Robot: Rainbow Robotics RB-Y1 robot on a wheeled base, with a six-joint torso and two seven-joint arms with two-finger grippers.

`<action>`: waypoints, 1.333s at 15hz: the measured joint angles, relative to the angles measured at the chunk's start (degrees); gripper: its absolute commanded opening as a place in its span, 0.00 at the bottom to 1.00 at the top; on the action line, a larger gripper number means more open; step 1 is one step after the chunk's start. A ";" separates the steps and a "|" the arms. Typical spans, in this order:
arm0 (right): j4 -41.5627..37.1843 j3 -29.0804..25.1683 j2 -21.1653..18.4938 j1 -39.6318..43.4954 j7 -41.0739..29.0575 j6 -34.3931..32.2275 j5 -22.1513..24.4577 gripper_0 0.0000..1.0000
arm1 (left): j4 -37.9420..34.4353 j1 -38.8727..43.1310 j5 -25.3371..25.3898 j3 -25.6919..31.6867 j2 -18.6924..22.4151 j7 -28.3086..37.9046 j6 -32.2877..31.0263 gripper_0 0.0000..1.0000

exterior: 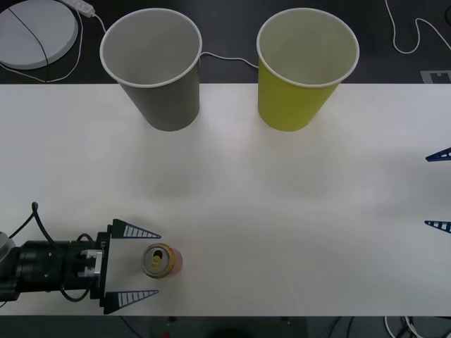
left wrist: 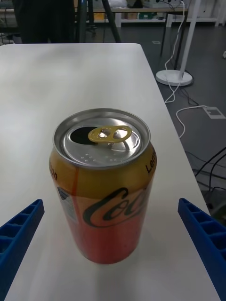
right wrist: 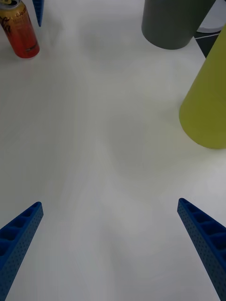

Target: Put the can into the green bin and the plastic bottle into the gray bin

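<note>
The orange-gold can [exterior: 163, 260] stands upright near the table's front left edge, its pull tab open. My left gripper [exterior: 156, 263] is open, with one blue finger on each side of the can and a gap to each; the left wrist view shows the can [left wrist: 104, 188] between the tips of the left gripper [left wrist: 110, 202]. The gray bin [exterior: 168, 105] stands at the back left and the green bin [exterior: 287, 105] at the back right, both upright. My right gripper [exterior: 427, 191] hangs open at the right edge, holding nothing. The plastic bottle is out of view.
A round white disc [exterior: 35, 32] with cables lies on the dark floor beyond the table's back left. The right wrist view shows bare white tabletop [right wrist: 103, 141] between the right gripper [right wrist: 109, 203], the can [right wrist: 21, 30], the gray bin [right wrist: 172, 23] and the green bin [right wrist: 209, 103].
</note>
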 measured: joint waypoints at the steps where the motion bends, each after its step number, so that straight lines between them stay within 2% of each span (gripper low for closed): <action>1: 0.00 0.00 0.00 0.00 0.00 0.00 0.00 1.00 | 0.01 0.00 0.00 0.00 -0.68 0.00 0.52 1.00; 10: 0.00 0.00 0.00 0.00 0.00 0.00 0.00 1.00 | 0.01 -0.34 -0.56 0.01 -4.69 0.45 2.64 1.00; 12: 0.00 0.00 0.00 0.00 0.00 0.00 0.00 1.00 | 0.06 -0.34 -0.69 0.04 -4.86 0.63 2.70 0.00; 20: 0.00 0.00 0.00 0.00 0.00 0.00 0.00 1.00 | 0.01 -0.31 -0.46 0.02 -4.87 1.33 2.64 0.00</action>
